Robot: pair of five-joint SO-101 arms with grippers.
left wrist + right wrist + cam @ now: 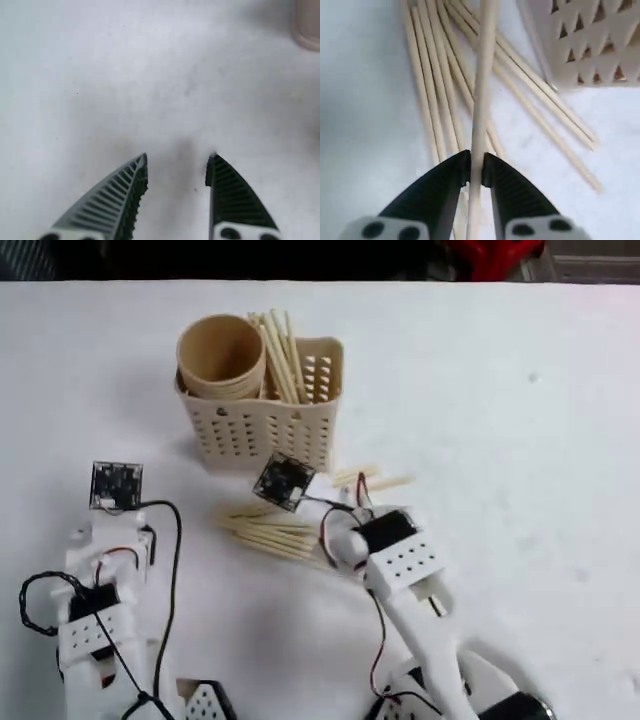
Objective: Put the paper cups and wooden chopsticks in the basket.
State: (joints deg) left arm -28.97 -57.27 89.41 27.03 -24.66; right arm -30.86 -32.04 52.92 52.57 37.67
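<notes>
Single chopstick (482,75) pinched between right fingers (445,185), closed hard on it well along its length, the stick running out both ways across the loose pile. Cannot tell whether lifted clear or resting on the sticks beneath.

Handling, by the look of it: light, stiff, thin, smooth wood. Prone to rolling on the table (520,440) and to pivoting in a two-point pinch. Better taken nearer mid-length for balance; end grip fine only if tipped upright for the drop. Probably not fragile under this clamp.

Loose chopsticks (265,532) lying flat just in front of the basket (265,435), fanned and overlapping. Far ends of some of these off to one side, near the basket's corner. Count on the table: roughly ten, exact number lost in the overlap.

Already standing in the basket: bundle of chopsticks (280,350), about six, leaning. Beside them in the same basket: paper cups (220,355), nested in one stack, three rims or so, count unclear. One basket. Cups look done; chopsticks left.

Cups, for reference: light, thin-walled, easy to crush. Gentle rim pinch.

Left fingers (125,195) spread apart, holding nothing, over bare table, well apart from the pile.
</notes>
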